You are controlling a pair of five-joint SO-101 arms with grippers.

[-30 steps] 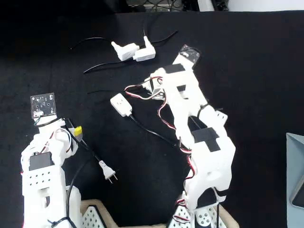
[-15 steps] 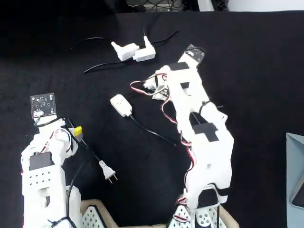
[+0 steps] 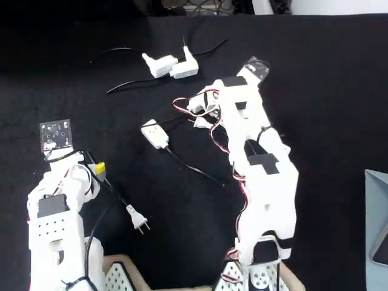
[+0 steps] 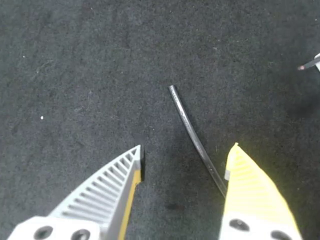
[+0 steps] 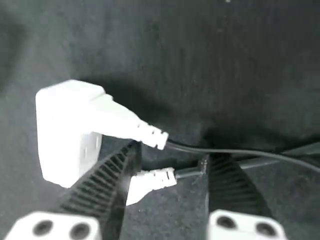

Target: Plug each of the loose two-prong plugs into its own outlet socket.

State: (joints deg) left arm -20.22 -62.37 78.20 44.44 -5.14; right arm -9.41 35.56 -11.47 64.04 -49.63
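Note:
A white outlet socket [image 3: 154,134] lies mid-table with its black cord trailing toward the arm bases; it also appears in the right wrist view [image 5: 69,131]. Just right of it, my right gripper [image 3: 200,119] is open around a white plug [image 5: 150,181], whose cord runs out between the fingers [image 5: 170,157]. A white two-prong plug [image 3: 140,224] lies loose near the front. Its black cord [image 4: 195,137] passes between the fingers of my open left gripper [image 4: 186,149], which sits low at the front left [image 3: 97,167]. At the back, two white pieces [image 3: 171,66] lie touching.
Thin black cords [image 3: 130,85] spread across the black cloth at the back left. A grey-blue box [image 3: 377,224] sits at the right edge. The arm bases [image 3: 121,276] take up the front edge.
My right arm has moved slightly to the right and down, its gripper still part open. The left arm and the two-prong plug have stayed put.

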